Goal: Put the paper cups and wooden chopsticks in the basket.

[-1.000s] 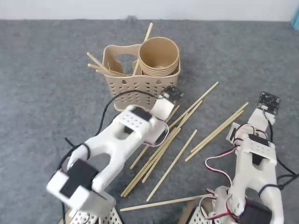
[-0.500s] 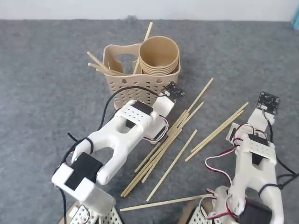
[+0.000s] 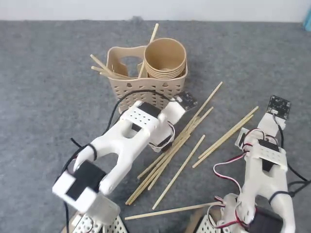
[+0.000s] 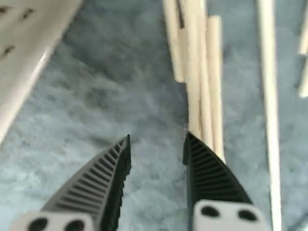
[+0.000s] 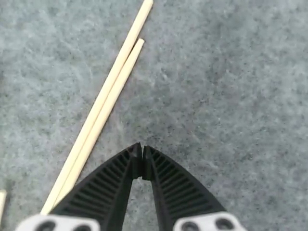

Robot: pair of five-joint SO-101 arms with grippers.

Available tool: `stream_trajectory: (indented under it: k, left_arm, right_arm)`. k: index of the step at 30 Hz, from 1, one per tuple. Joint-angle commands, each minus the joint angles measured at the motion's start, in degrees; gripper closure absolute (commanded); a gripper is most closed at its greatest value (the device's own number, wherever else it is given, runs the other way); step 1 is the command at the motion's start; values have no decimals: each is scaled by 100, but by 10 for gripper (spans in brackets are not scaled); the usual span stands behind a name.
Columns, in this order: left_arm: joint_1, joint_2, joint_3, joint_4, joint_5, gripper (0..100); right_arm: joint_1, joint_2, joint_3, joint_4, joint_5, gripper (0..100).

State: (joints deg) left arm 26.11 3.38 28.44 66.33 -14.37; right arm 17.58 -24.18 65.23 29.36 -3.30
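The grey felt-covered bench (image 3: 43, 97) carries everything here. From the near left corner the white left arm (image 3: 131, 133) stretches toward the middle, and its wrist sits just near of the beige perforated plastic basket (image 3: 146, 90). The left claw (image 4: 158, 139) points down at the bench with its two black ribbed fingers apart and nothing between them. One fingertip (image 4: 192, 144) sits right at the end of a bundle of loose wooden chopsticks (image 4: 199, 72); I cannot tell whether it touches them.

The basket stands at the far middle of the bench. Its left compartment holds a few slanted wooden sticks (image 3: 108, 70) that lean out over the left rim, and one tall stick (image 3: 153, 33) pokes up at the far side. Its right compartment holds a nested stack of brown paper cups (image 3: 165, 58), upright with the mouth open.

The loose bundle lies on the bench, running diagonally from near left to far right beside the left arm. Farther right a pair of chopsticks (image 3: 228, 132) lies side by side on the same slant. A single chopstick (image 3: 167, 210) lies crosswise at the near edge.

At the near right stands the white right arm (image 3: 265, 167). The right claw (image 5: 142, 163) has its fingers pressed together on nothing, tips over bare bench, with the pair of chopsticks near it.
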Motion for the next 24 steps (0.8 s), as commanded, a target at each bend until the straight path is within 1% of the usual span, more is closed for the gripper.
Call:
stream_trajectory:
  k: [1, 5, 10, 14, 21, 24]
  left_arm:
    - [-97, -563, -119, -167, -62, 826]
    - [-246, -369, 215, -607, -70, 826]
    - [-211, 448, 136, -853, -62, 825]
    - [-229, 949, -505, -123, -79, 824]
    - [-123, 1609, -1121, 369, -79, 826]
    - [-123, 1653, -1147, 396, -79, 827]
  right_arm:
    - [-66, -22, -325, -110, 79, 990]
    - [-66, -22, -325, -110, 79, 990]
    - [-66, -22, -325, -110, 79, 990]
    - [-66, -22, -325, -110, 79, 990]
    - [-66, -13, -325, -110, 79, 990]
    - [-66, -13, -325, -110, 79, 990]
